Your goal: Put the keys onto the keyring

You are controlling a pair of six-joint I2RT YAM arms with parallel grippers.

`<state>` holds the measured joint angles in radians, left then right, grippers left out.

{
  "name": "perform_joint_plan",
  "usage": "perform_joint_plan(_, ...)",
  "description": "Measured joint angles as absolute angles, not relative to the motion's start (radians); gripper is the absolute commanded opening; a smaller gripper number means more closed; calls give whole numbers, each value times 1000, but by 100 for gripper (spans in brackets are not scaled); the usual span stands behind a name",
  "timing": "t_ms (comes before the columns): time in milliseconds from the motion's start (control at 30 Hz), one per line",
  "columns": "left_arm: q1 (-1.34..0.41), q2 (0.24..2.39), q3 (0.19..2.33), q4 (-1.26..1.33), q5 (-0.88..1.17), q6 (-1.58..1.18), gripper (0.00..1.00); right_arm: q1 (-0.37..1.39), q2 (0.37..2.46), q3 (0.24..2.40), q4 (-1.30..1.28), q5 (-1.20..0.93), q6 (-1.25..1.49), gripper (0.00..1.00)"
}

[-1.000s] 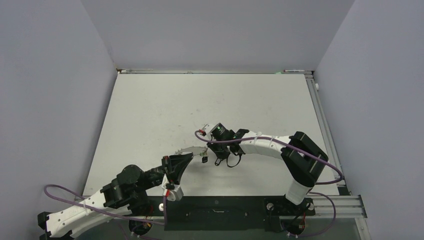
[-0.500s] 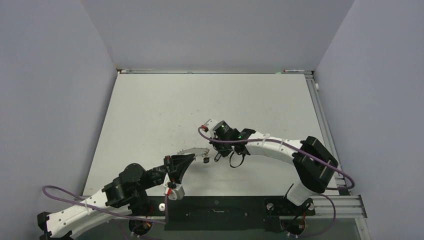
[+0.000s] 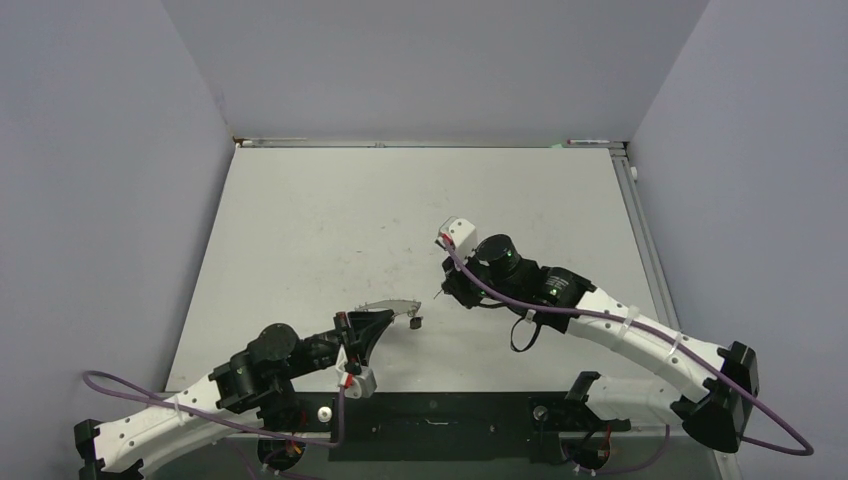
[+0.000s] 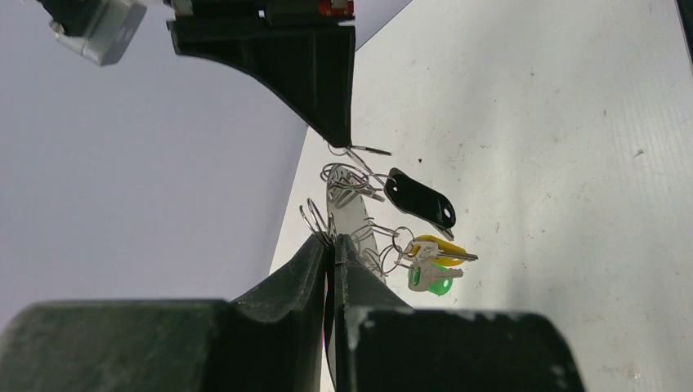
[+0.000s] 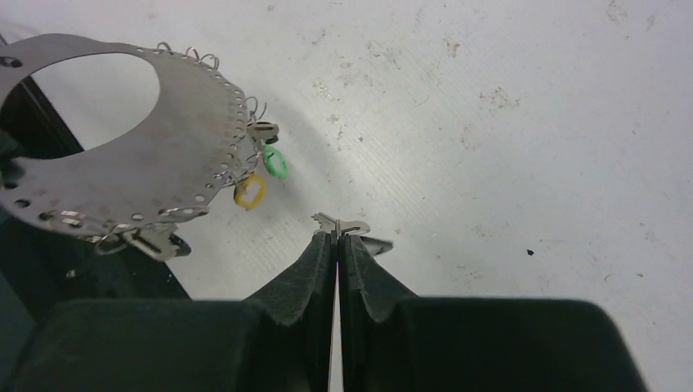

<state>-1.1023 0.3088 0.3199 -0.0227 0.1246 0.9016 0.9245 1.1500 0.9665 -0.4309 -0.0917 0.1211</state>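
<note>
My left gripper is shut on the edge of the keyring, a flat grey hoop with small holes round its rim, and holds it above the table. In the left wrist view the keyring carries keys with a black tag, a yellow tag and a green tag. My right gripper is to the right of the hoop, apart from it, shut on a small bare metal key. The right wrist view shows the keyring at upper left with the green tag and the yellow tag.
The white table is walled by grey panels on three sides. A metal rail runs along its right edge. A black base plate lies at the near edge between the arm mounts.
My right arm has lifted its gripper up and away from the keyring, with the key still in it. My left gripper holds the hoop in nearly the same place.
</note>
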Motion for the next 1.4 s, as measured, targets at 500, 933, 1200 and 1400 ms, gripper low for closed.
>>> perform_joint_plan(500,-1100,410,377,-68,145,945,0,930,992,1015,-547,-405,140,5)
perform_joint_plan(933,-1129,480,392,-94,125,1010,0,955,1077,1079,-537,-484,234,5)
perform_joint_plan(1200,-1177,481,392,-97,44,1084,0,1013,1169,1101,-545,-467,282,5)
perform_joint_plan(1400,-1205,481,392,-117,-14,1125,0,1043,1203,1110,-548,-440,303,5)
